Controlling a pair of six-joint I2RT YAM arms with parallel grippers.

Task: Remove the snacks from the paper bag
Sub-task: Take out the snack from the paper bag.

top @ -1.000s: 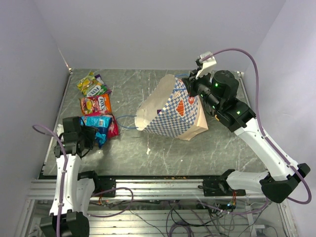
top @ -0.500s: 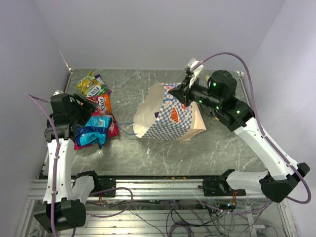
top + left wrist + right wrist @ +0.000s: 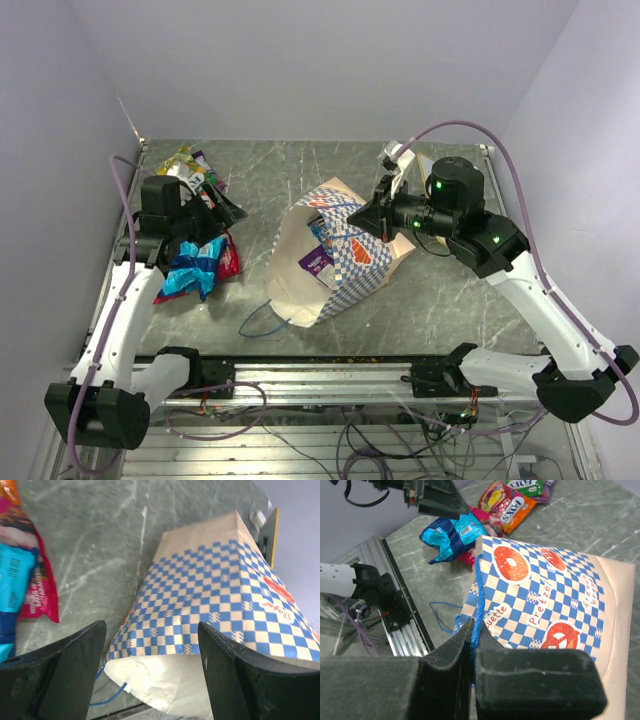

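Bag swung round: the paper bag (image 3: 350,275), at the centre of the table (image 3: 450,300), lay a second ago with its mouth to 9 o'clock. Now the mouth is turned toward 8 o'clock and tipped up at the camera. Its long axis runs roughly from 2 o'clock at the base to 8 o'clock at the rim, though the crumpled paper makes that line hard to fix.

The right gripper (image 3: 368,215), at the bag's 1 o'clock, is clamped on the blue string handle (image 3: 479,595), holding the far rim raised. The left gripper (image 3: 222,212), its jaws now spread wide and holding nothing, has lifted off the snacks (image 3: 195,265) piled at 9 o'clock.

That delivery looks done. A purple packet (image 3: 320,262) shows inside the mouth, so the emptying is unfinished. The second handle (image 3: 258,320) trails at 7 o'clock.
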